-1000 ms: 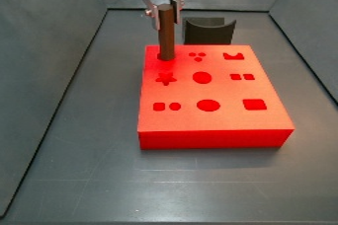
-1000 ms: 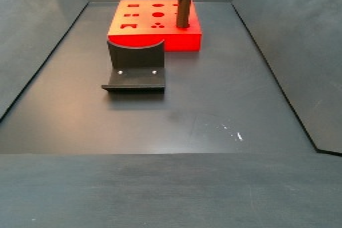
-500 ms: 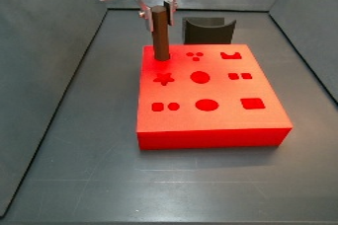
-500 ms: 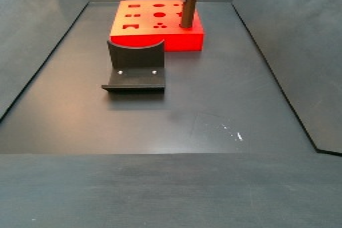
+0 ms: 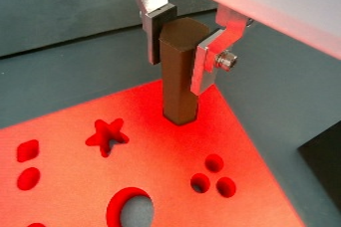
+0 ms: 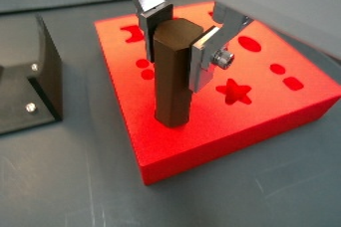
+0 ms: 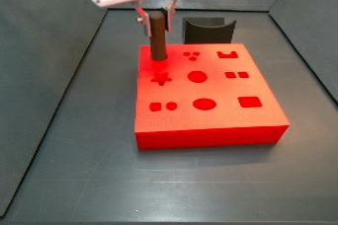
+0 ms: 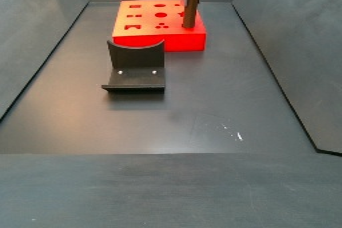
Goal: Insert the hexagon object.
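Wrist views show the hexagon object [image 5: 178, 72], a slim brown peg, standing upright w/ its lower end at a corner region of the red block [image 5: 160, 161]. Lower end meets the block's top face near the star-shaped hole [image 5: 107, 134]; whether it has entered a hole or only rests on the surface cannot be told, since the peg hides its own foot.

Progress (judgement): peg is grasped, carried to the block and held vertical, so pick-up and transport look done. Most of its length is above the block in every view, so full insertion is left; at best it is just starting.

Peg vs. fingers: the gripper [image 6: 177, 38] is closed on the peg's top portion. One silver finger plate [image 6: 156, 17] w/ dark pad presses one flat side; opposite plate [image 6: 208, 54], w/ a screw head showing, presses the other side. Peg's top sits about level w/ the pads; the rest hangs below, apart from the fingers.

Side views, left to right: peg [image 7: 157, 41] upright under the gripper [image 7: 156, 17] at the block's [image 7: 205, 101] far-left corner, dark curved block [image 7: 209, 28] beyond on the tabletop [image 7: 79, 170]. From the opposite side, fixture [image 8: 135, 65] stands in front of the block [image 8: 154, 22]; peg [image 8: 191, 10] at the block's right edge.
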### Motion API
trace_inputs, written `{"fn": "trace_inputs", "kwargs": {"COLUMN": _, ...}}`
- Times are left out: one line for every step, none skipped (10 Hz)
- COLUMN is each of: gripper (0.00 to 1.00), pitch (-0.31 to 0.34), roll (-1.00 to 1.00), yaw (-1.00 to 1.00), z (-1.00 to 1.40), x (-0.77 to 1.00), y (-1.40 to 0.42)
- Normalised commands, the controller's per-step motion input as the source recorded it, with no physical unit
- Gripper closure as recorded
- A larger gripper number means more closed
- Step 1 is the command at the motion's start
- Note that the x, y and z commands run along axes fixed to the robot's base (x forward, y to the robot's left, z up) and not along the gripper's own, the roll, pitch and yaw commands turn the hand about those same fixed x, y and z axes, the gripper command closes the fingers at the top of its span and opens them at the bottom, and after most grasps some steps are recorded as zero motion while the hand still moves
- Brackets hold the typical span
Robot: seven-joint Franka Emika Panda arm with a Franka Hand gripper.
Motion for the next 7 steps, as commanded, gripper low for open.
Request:
{"fn": "trace_inputs", "kwargs": {"gripper": 1.00, "pitch": 0.257, "roll": 0.10, "yaw": -0.16, "z": -0.53, "x": 0.00, "y": 0.00}}
{"fn": "trace_inputs", "kwargs": {"gripper": 1.00, "pitch": 0.263, "roll": 0.11, "yaw": -0.18, "z": -0.54, "x": 0.02, "y": 0.00}}
{"fn": "trace_inputs", "kwargs": {"gripper": 1.00, "pitch": 0.250, "roll": 0.16, "yaw": -0.17, "z": -0.55, "x": 0.06, "y": 0.00}}
{"fn": "trace_inputs", "kwargs": {"gripper": 1.00, "pitch": 0.237, "roll": 0.19, "yaw": -0.15, "z": -0.53, "x": 0.03, "y": 0.00}}
{"fn": "trace_inputs", "kwargs": {"gripper": 1.00, "pitch": 0.230, "roll": 0.18, "yaw": -0.16, "z": -0.54, "x": 0.00, "y": 0.00}}
{"fn": "trace_inputs", "kwargs": {"gripper": 1.00, "pitch": 0.171, "roll": 0.13, "yaw": -0.14, "z": -0.20, "x": 0.00, "y": 0.00}}
{"fn": "trace_inputs", "kwargs": {"gripper": 1.00, "pitch": 0.000, "roll": 0.00, "yaw": 0.00, "z": 0.00, "x": 0.00, "y": 0.00}}
